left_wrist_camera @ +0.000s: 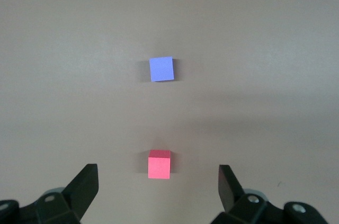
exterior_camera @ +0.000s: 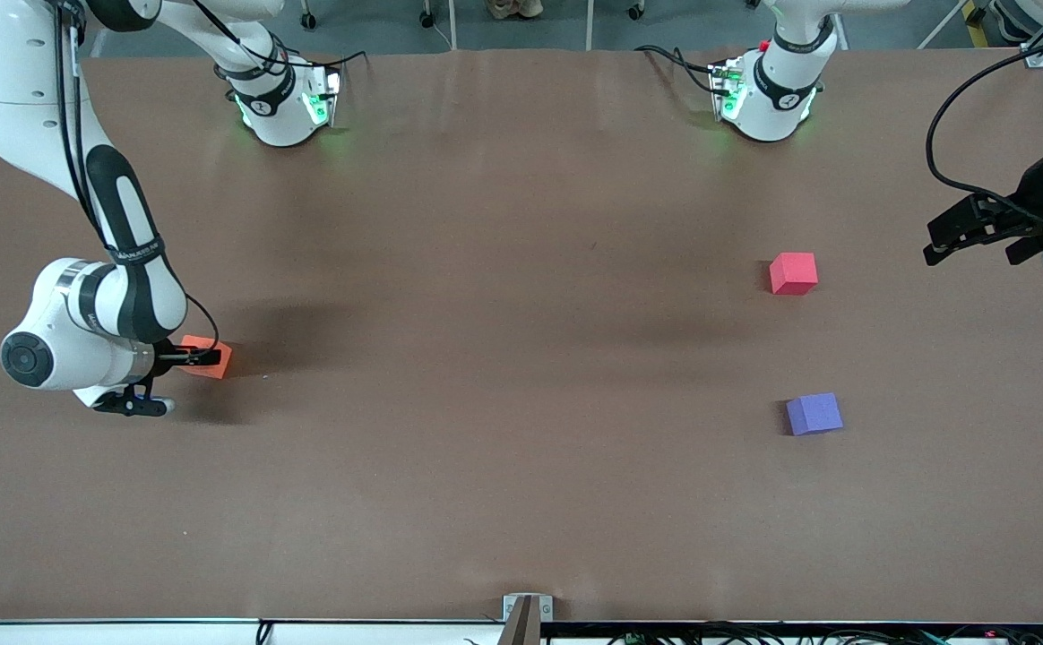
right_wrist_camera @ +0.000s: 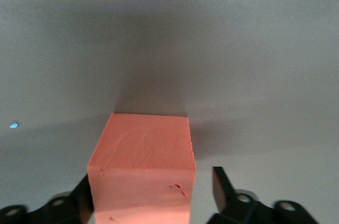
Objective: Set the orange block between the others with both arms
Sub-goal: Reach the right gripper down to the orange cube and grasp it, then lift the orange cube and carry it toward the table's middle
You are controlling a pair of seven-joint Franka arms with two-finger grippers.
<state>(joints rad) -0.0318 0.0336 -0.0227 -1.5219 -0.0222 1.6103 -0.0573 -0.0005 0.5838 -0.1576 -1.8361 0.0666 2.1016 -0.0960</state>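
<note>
**Orange block between the right gripper's fingers, not yet pinched**

Little writing can be read. A line of white lettering runs along the black band of the right arm point(exterior_camera: 132, 246), too small to make out. None of the three cubes carries a label.

The front view alone shows the whole brown worktop point(exterior_camera: 486, 269). In it the orange block point(exterior_camera: 219, 360) sits on the surface close to the edge at the right arm's end, about midway between the base edge and the camera edge. The right gripper point(exterior_camera: 194, 358) is down at the block and partly covers it.

The right wrist view adds the detail of the grip. The orange block point(right_wrist_camera: 142, 171) stands between the fingers of the right gripper point(right_wrist_camera: 153, 192). One finger lies against a side face and the other stands just off the block with a narrow gap showing. The block is a matte salmon-orange foam cube with faint scuffs and small nicks.

The pinkish-red cube point(exterior_camera: 793, 272) and the purple-blue cube point(exterior_camera: 814, 414) lie toward the left arm's end, well apart from each other, the purple-blue one nearer the front camera.

The left gripper point(exterior_camera: 969, 244) waits in the air over the edge at that end. The left wrist view shows the left gripper point(left_wrist_camera: 159, 181) spread wide and empty. It also shows the pinkish-red cube point(left_wrist_camera: 159, 163) and the purple-blue cube point(left_wrist_camera: 161, 69) in line on bare worktop.
</note>
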